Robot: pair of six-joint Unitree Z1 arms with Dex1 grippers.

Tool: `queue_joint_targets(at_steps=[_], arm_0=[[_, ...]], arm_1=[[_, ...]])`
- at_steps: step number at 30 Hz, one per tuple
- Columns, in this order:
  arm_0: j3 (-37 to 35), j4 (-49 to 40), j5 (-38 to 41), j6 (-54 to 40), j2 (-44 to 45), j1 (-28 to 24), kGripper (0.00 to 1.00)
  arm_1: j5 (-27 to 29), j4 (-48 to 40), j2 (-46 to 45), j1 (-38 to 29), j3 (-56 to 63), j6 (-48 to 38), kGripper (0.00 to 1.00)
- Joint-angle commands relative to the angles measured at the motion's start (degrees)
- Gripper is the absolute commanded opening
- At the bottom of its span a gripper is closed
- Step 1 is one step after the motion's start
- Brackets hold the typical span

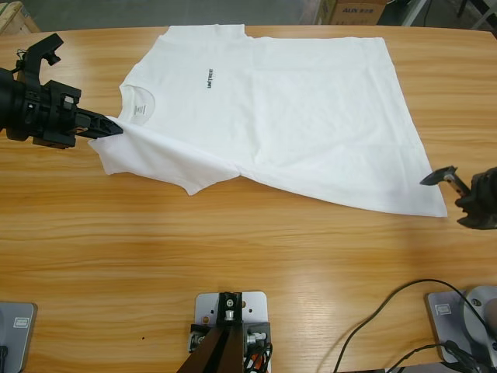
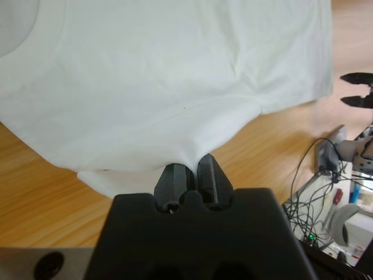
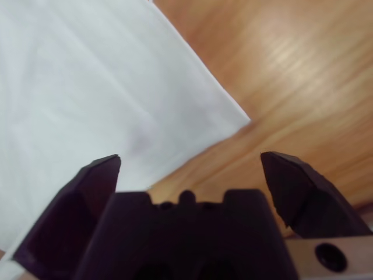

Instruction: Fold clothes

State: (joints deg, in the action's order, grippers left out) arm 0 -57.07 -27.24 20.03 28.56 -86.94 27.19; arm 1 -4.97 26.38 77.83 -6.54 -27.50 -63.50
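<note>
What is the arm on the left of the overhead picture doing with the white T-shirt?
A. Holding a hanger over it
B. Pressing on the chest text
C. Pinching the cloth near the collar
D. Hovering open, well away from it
C: the left gripper is closed on a fold of the T-shirt beside the collar.

Fixed high view: straight down on the wooden table (image 1: pixel 233 233) from above, far enough to take in the whole white T-shirt (image 1: pixel 295 109) and both arms at the side edges. Left wrist view: low and close, along the left gripper (image 2: pixel 192 175) onto the T-shirt's edge, with the right gripper (image 2: pixel 358 90) small beyond the shirt's far hem. Right wrist view: very near, tilted down over the right gripper (image 3: pixel 189 166) at the T-shirt's hem corner (image 3: pixel 236 116). Shared by all three: T-shirt and table; that same corner also in the high view, beside the right gripper.
</note>
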Motion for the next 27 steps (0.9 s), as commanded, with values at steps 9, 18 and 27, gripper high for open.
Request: queue_joint_targets(at_steps=[9,18,27], arm_0=[[-0.24,-1.42,0.19,-0.79,-1.66,-0.47,0.0],[-0.41,-1.94,0.19,-0.88,-1.48,-0.45,0.0],[-0.41,-1.94,0.19,-0.88,-1.5,-0.47,0.0]], arm_1=[[1.72,-5.82,2.61,-0.9,3.51,-1.51,0.986],[0.31,-3.58,5.68,-0.88,2.08,-1.67,0.988],[0.4,-1.46,10.76,-0.93,1.22,-1.28,0.948]])
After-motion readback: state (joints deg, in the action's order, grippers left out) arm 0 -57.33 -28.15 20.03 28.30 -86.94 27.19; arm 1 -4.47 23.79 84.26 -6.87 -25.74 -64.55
